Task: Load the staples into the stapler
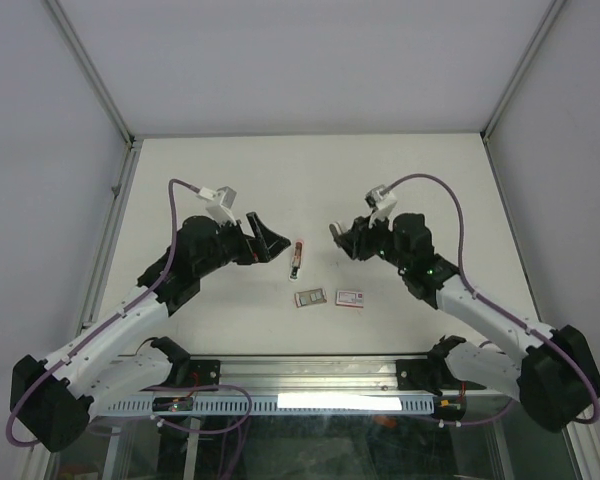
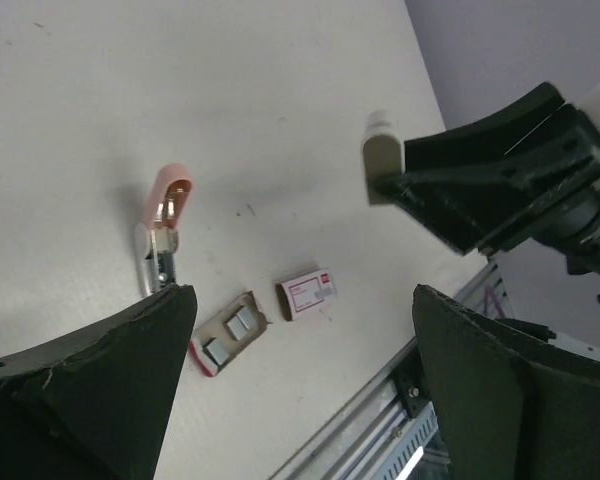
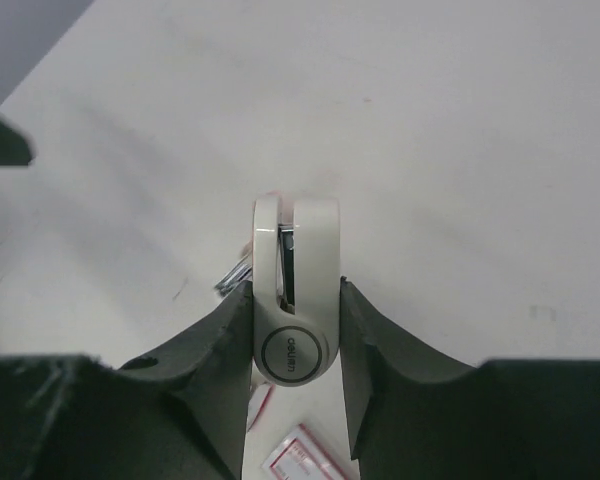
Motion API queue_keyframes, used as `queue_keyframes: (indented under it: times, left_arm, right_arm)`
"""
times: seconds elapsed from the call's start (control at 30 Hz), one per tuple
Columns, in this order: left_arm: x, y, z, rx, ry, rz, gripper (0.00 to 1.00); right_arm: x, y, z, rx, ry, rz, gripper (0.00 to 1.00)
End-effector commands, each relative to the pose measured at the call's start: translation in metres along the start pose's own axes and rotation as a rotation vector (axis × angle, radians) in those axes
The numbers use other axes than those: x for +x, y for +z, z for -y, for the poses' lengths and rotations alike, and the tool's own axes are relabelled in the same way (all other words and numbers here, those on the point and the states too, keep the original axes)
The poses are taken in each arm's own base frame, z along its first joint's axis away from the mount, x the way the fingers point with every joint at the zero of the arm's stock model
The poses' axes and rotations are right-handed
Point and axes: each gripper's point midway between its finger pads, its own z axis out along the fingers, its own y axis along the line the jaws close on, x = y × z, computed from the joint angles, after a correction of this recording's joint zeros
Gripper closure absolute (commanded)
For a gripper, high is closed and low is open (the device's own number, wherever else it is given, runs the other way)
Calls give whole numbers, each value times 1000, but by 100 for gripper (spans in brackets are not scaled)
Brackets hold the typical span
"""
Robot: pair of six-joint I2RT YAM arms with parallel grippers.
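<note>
The staples' white box with a red label (image 1: pixel 349 297) lies flat near the table's front; it also shows in the left wrist view (image 2: pixel 308 293) and the right wrist view (image 3: pixel 305 462). Its grey inner tray (image 1: pixel 310 297) with silvery strips lies just left of it (image 2: pixel 230 333). My right gripper (image 1: pixel 338 235) is shut on a small white stapler (image 3: pixel 295 300), holding it above the table; the stapler also shows in the left wrist view (image 2: pixel 380 160). My left gripper (image 1: pixel 272 240) is open and empty, raised left of centre.
A small pink and metal oblong object (image 1: pixel 296 255) lies between the two grippers, behind the tray; it also shows in the left wrist view (image 2: pixel 165 225). A metal rail (image 1: pixel 310 370) runs along the table's near edge. Enclosure walls stand at both sides and the back.
</note>
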Motion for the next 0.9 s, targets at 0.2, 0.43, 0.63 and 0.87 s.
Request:
queue_keyframes:
  times: [0.2,0.43,0.63,0.87]
  left_arm:
    - [14,12,65,250,-100,-37,8]
    - [29,24,81,289,-105,-85,18]
    - [42,29,87,301,-102,-130,37]
    - [48,29,81,282,-109,-132,44]
  right_arm:
    - [-3,-43,-94,-321,-272,224,92]
    - [0,-50,-118,-361,-351,249,92]
    - [2,-46,-122,-349,-365,242,93]
    - [2,-43,-125,-352,-368,238,93]
